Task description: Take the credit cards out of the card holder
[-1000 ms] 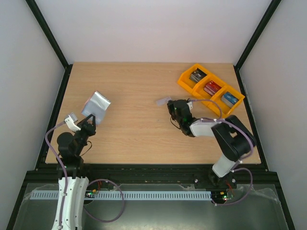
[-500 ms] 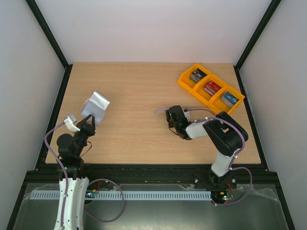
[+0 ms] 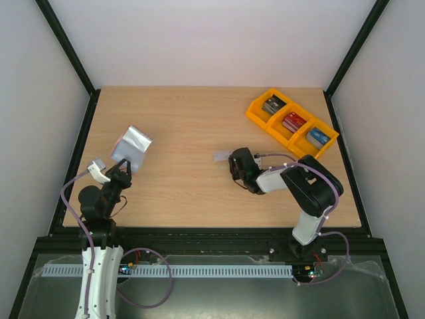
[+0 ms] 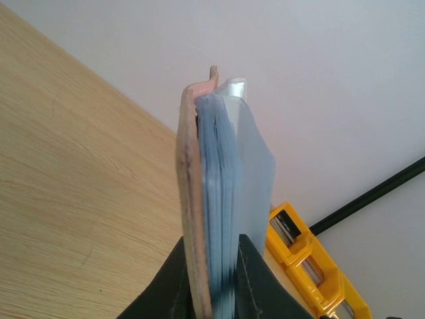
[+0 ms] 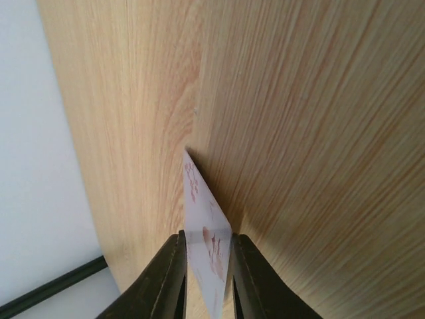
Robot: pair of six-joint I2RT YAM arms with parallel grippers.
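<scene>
The card holder (image 3: pixel 131 147), pinkish-tan outside and light blue inside, is held upright at the left of the frame by the left hand (image 4: pixel 212 266). One whitish credit card (image 5: pixel 199 196) with reddish marks is being let go on the table by the right hand (image 5: pixel 208 242) near the frame's centre.

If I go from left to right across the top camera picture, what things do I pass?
First the card holder → credit card → dark box → red box → blue box, those three sitting in orange bins.
</scene>
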